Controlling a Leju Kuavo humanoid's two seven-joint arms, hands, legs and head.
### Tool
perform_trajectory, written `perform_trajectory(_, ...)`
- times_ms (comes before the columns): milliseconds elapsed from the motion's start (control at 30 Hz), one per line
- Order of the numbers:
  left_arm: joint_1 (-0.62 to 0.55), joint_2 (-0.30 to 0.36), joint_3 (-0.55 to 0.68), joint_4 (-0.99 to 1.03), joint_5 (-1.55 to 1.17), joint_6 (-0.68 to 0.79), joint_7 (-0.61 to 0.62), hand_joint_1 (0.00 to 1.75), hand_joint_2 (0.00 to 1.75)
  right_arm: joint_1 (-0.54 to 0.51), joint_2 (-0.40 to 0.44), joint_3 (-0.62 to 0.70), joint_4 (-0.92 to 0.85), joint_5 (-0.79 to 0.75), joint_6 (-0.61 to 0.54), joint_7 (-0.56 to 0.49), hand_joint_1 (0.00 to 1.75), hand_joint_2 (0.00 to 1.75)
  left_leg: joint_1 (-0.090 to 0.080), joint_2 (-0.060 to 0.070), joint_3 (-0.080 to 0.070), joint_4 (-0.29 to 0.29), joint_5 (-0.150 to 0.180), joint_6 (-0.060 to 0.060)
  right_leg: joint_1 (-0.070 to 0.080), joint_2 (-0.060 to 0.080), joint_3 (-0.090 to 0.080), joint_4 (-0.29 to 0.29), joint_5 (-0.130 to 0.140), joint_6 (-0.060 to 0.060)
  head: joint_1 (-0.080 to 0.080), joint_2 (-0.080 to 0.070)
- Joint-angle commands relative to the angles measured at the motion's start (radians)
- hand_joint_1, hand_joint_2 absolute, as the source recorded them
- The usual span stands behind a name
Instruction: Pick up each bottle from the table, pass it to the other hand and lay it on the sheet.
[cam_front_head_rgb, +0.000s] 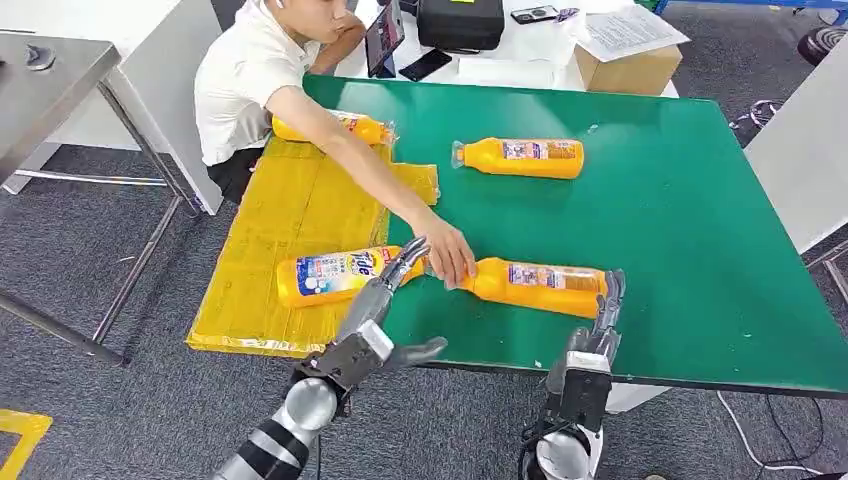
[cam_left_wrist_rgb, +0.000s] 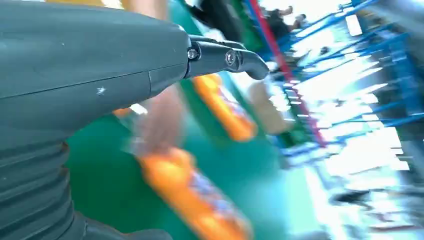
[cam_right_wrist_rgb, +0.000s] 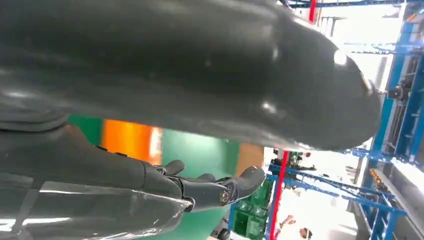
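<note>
Four orange bottles lie in the head view. One bottle (cam_front_head_rgb: 338, 276) rests on the yellow sheet (cam_front_head_rgb: 290, 215), and another bottle (cam_front_head_rgb: 352, 127) lies at the sheet's far edge. A third bottle (cam_front_head_rgb: 520, 158) is on the green table (cam_front_head_rgb: 680, 220). The front bottle (cam_front_head_rgb: 540, 285) lies on the table, with a person's hand (cam_front_head_rgb: 450, 255) on its neck. My left hand (cam_front_head_rgb: 378, 305) is open, its fingers (cam_front_head_rgb: 403, 262) spread over the cap end of the sheet bottle. My right hand (cam_front_head_rgb: 598, 325) is open, fingers (cam_front_head_rgb: 612, 288) straight beside the front bottle's base. The blurred left wrist view shows that front bottle (cam_left_wrist_rgb: 195, 195).
A person sits at the table's far left, an arm (cam_front_head_rgb: 350, 150) stretched across the sheet between my hands. A cardboard box (cam_front_head_rgb: 630, 68), a black case (cam_front_head_rgb: 460, 22) and papers lie on the white table behind. A metal table (cam_front_head_rgb: 50, 70) stands far left.
</note>
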Motion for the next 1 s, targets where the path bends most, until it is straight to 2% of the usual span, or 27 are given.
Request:
perform_trajectory(33, 0.071, 0.016, -0.071, -0.183, 0.052, -0.004, -0.006, 0.0, 1.75, 0.002, -0.024, 0.003, -0.014, -0.001, -0.004, 0.0, 0.0, 0.0, 0.001, 0.0, 0.002, 0.0, -0.001, -0.001, 0.001, 0.001, 0.002, 0.0, -0.001, -0.001, 0.0, 0.0)
perform_trajectory(100, 0.088, 0.029, -0.097, -0.235, 0.095, 0.016, -0.019, 0.0, 1.75, 0.008, -0.018, 0.002, -0.023, 0.01, -0.005, 0.0, 0.0, 0.0, 0.001, 0.0, 0.004, 0.0, -0.001, -0.002, 0.001, 0.002, 0.003, 0.0, -0.001, -0.002, 0.0, 0.0)
perform_trajectory(133, 0.11, 0.026, -0.097, -0.265, 0.153, 0.044, -0.002, 0.0, 1.75, 0.004, -0.039, -0.008, 0.065, 0.15, -0.005, 0.0, 0.0, 1.75, 0.001, 0.001, 0.002, 0.0, -0.001, -0.002, 0.001, 0.001, 0.002, 0.0, -0.001, -0.002, 0.0, 0.0)
perform_trajectory(167, 0.127, 0.042, -0.115, -0.286, 0.202, 0.041, 0.026, 0.0, 1.75, -0.001, -0.027, -0.055, 0.102, 0.335, -0.005, 0.0, 0.0, 1.75, 0.001, 0.001, 0.003, -0.001, 0.0, -0.001, 0.001, 0.001, 0.002, -0.001, 0.0, -0.001, 0.0, 0.0)
perform_trajectory(300, 0.134, 0.045, -0.119, -0.288, 0.205, 0.044, 0.024, 0.0, 1.75, -0.001, -0.044, -0.052, 0.098, 0.318, -0.005, 0.0, 0.0, 1.75, 0.001, 0.001, 0.007, -0.002, -0.002, -0.002, 0.001, 0.002, 0.006, -0.002, -0.001, -0.002, 0.0, 0.0)
perform_trajectory(433, 0.134, 0.045, -0.119, -0.288, 0.205, 0.044, 0.024, 0.0, 1.75, -0.001, -0.044, -0.052, 0.098, 0.318, -0.005, 0.0, 0.0, 1.75, 0.001, -0.001, 0.004, -0.001, -0.001, -0.001, 0.001, 0.0, 0.004, -0.001, -0.001, -0.001, 0.0, 0.0)
perform_trajectory(467, 0.121, 0.048, -0.13, -0.253, 0.301, 0.022, 0.112, 0.0, 1.75, 0.008, 0.032, -0.241, 0.076, 0.677, -0.005, 0.0, 0.0, 1.75, 0.001, -0.001, 0.004, -0.001, 0.0, -0.001, 0.0, 0.001, 0.003, -0.001, 0.0, -0.001, 0.0, 0.0)
perform_trajectory(500, 0.108, 0.05, -0.153, -0.217, 0.323, 0.047, 0.158, 0.0, 1.75, 0.001, 0.05, -0.338, 0.087, 0.873, -0.005, 0.0, 0.0, 1.75, 0.001, -0.001, 0.006, -0.002, -0.001, -0.002, 0.0, 0.001, 0.006, -0.001, -0.001, -0.002, 0.0, 0.0)
perform_trajectory(533, 0.096, 0.049, -0.175, -0.19, 0.314, 0.072, 0.169, 0.0, 1.75, -0.008, 0.045, -0.389, 0.119, 0.939, -0.005, 0.0, 0.0, 1.75, 0.001, -0.003, 0.004, -0.002, 0.0, -0.002, 0.0, -0.001, 0.005, -0.001, -0.001, -0.002, 0.0, 0.0)
perform_trajectory(600, 0.084, 0.038, -0.187, -0.161, 0.308, 0.083, 0.16, 0.0, 1.75, -0.018, 0.019, -0.407, 0.152, 0.924, -0.005, 0.0, 0.0, 1.75, 0.0, -0.005, 0.007, -0.003, 0.0, -0.002, 0.0, -0.004, 0.007, -0.003, -0.001, -0.002, 0.0, 0.0)
perform_trajectory(633, 0.063, 0.036, -0.228, -0.138, 0.357, 0.028, 0.155, 0.0, 1.75, -0.061, -0.024, -0.469, 0.221, 1.01, -0.005, 0.0, 0.0, 1.75, 0.001, -0.004, 0.004, -0.002, 0.001, -0.001, 0.001, -0.003, 0.005, -0.003, 0.0, -0.001, 0.0, 0.0)
perform_trajectory(700, 0.047, 0.046, -0.261, -0.137, 0.372, 0.026, 0.153, 0.0, 1.75, -0.109, -0.041, -0.54, 0.284, 1.107, -0.005, 0.003, 0.0, 1.75, 0.001, -0.005, 0.007, -0.003, 0.0, -0.001, 0.001, -0.003, 0.008, -0.004, 0.0, -0.001, 0.0, 0.0)
perform_trajectory(733, 0.042, 0.049, -0.274, -0.137, 0.371, 0.029, 0.15, 0.0, 1.75, -0.14, -0.08, -0.549, 0.339, 1.177, -0.005, 0.049, 0.0, 1.75, 0.001, -0.005, 0.006, -0.002, 0.0, -0.001, 0.001, -0.003, 0.007, -0.004, 0.0, -0.001, 0.0, 0.0)
perform_trajectory(833, 0.038, 0.053, -0.274, -0.136, 0.378, 0.035, 0.152, 0.0, 1.75, -0.174, -0.13, -0.516, 0.39, 1.206, -0.005, 0.093, 0.0, 1.75, 0.0, -0.003, 0.005, -0.002, 0.0, 0.0, 0.0, 0.0, 0.006, -0.003, 0.001, -0.001, 0.0, 0.0)
perform_trajectory(1000, 0.037, 0.057, -0.265, -0.146, 0.381, 0.037, 0.152, 0.0, 1.75, -0.218, -0.216, -0.359, 0.532, 1.257, -0.005, 0.258, 0.0, 1.75, 0.0, 0.001, 0.009, -0.003, -0.001, -0.002, -0.001, 0.003, 0.009, -0.004, 0.001, -0.002, 0.0, 0.0)
